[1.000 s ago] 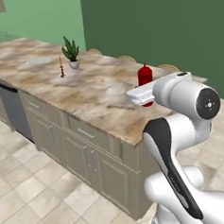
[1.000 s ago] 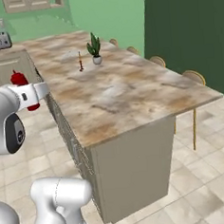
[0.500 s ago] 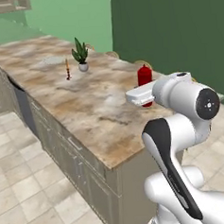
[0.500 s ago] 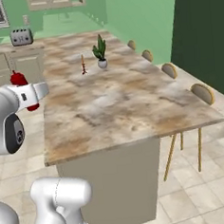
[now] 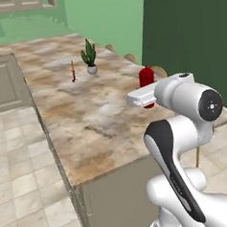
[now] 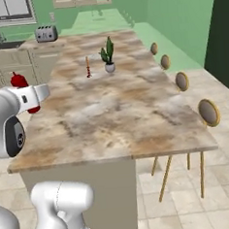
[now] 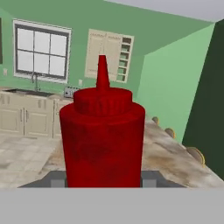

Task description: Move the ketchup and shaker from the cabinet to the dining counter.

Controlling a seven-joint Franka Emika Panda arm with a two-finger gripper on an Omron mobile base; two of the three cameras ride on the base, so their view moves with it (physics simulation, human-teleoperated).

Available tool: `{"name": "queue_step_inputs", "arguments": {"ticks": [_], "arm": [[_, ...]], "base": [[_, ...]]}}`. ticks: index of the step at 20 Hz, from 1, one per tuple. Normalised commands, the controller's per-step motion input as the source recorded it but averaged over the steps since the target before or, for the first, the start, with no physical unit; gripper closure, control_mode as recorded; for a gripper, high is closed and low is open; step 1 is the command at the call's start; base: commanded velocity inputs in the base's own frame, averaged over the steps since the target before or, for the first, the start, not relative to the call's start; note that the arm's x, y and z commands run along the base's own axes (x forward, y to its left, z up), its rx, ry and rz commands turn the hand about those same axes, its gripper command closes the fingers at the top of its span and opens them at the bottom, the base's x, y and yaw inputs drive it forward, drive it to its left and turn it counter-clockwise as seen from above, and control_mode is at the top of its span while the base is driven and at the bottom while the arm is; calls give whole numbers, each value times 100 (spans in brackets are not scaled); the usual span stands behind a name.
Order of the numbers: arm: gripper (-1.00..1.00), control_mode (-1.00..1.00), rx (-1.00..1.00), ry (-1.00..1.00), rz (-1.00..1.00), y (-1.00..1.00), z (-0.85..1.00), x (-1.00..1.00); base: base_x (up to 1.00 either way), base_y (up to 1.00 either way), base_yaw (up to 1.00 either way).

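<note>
A plain red ketchup (image 7: pixel 102 135) bottle stands upright, held between the two dark fingers (image 7: pixel 57 180) of the gripper (image 5: pixel 148 96), which are clamped against its lower sides. The bottle carries no label, brand or writing; its surface is bare red, with a stepped cap and a thin pointed nozzle on top. In the left base view the ketchup (image 5: pixel 146 79) rises just beyond the white hand, held above the dining counter (image 5: pixel 87 117), a mottled brown-beige marble slab with beige sides. In the right base view the bottle (image 6: pixel 20 82) peeks up behind the hand at the counter's left edge. The arm is folded, its upper link bent up from the base and the forearm reaching level, the hand horizontal over the counter's near end. Farther along the slab, beyond the hand, stand a thin orange-red candlestick (image 5: pixel 73 71) and a small potted plant (image 5: pixel 89 56). Round-seated stools (image 6: pixel 208 112) line the far side of the counter. On the green wall well beyond the bottle hangs the tan cabinet (image 7: pixel 108 56), beside a window (image 7: pixel 42 49).
</note>
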Motion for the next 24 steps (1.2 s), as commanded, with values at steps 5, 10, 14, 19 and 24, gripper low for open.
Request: {"name": "queue_step_inputs", "arguments": {"ticks": [5,10,14,19,24], "arm": [[100,100,0,0,0,0,0,0],[100,100,0,0,0,0,0,0],[100,100,0,0,0,0,0,0],[100,-100,9,-6,23,-37,-13,10],[100,-100,6,-4,19,-41,-31,42]], "base": [[21,-93,34],[21,-93,33],[23,-83,34],[5,-13,6],[0,0,0]]}}
